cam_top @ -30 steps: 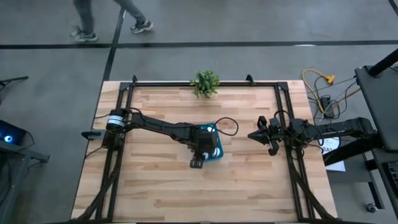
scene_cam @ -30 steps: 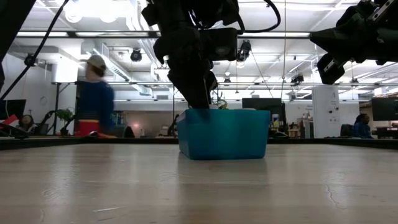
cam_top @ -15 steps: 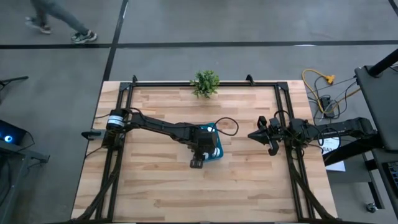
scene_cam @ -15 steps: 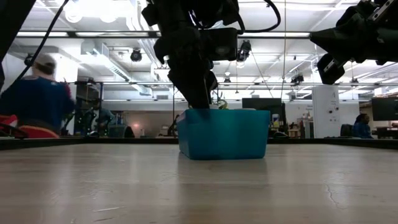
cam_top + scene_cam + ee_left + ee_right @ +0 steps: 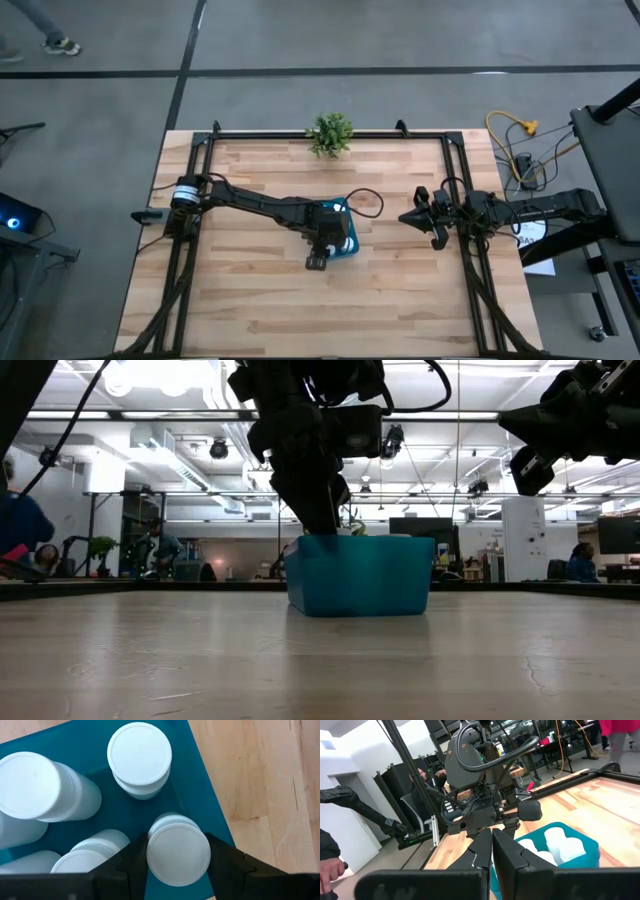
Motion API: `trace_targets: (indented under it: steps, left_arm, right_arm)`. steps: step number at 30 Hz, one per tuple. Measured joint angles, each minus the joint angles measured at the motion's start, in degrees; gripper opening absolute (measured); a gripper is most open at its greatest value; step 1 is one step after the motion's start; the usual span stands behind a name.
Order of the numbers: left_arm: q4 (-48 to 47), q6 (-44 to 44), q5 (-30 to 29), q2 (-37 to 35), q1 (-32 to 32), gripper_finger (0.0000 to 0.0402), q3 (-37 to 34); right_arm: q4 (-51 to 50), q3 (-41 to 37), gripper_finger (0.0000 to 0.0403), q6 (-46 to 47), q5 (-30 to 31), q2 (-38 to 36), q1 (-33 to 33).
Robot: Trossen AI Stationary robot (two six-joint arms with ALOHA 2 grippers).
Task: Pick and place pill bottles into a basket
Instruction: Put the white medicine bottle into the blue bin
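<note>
Since the earlier frames neither arm has shifted on the table; only the person walking on the floor beyond the table's far edge has moved on, now at the high view's upper left corner (image 5: 55, 44).

The left gripper (image 5: 177, 856) is lowered into the basket (image 5: 347, 238), which sits near the table's (image 5: 400, 300) centre. Its fingers (image 5: 134, 858) stand either side of one white pill bottle (image 5: 178, 851) at the basket's corner. They appear to touch the cap's edges, though a firm grip cannot be confirmed from the wrist view.

Further pill bottles are inside the basket: one upright (image 5: 140, 757), one leaning (image 5: 45, 787), and others partly hidden (image 5: 90, 851).

The right gripper (image 5: 412, 216) hangs above the table, well to the right of the basket, with its fingers (image 5: 482, 851) pressed together and holding nothing.

A small potted plant (image 5: 330, 132) stands at the table's far edge.
</note>
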Motion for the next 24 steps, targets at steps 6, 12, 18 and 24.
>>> trace_targets:
  steps: [6,12,18,24]
  left_arm:
    - [0.0,0.0,-0.1,0.0,0.0,0.0151,0.0]
    - [0.0,0.0,-0.5,0.0,0.1,0.0157,0.0]
    - [0.0,-0.1,-0.5,0.0,0.2,0.0193,0.0]
    - [0.0,-0.2,-0.5,0.0,0.2,0.0204,0.0]
  right_arm:
    - [0.0,0.0,0.0008,0.0,0.0,0.0,0.0]
    - [0.0,0.0,0.0008,0.0,0.0,0.0,0.0]
    - [0.0,0.0,0.0008,0.0,0.0,0.0,0.0]
    - [0.0,0.0,0.0008,0.0,0.0,0.0,0.0]
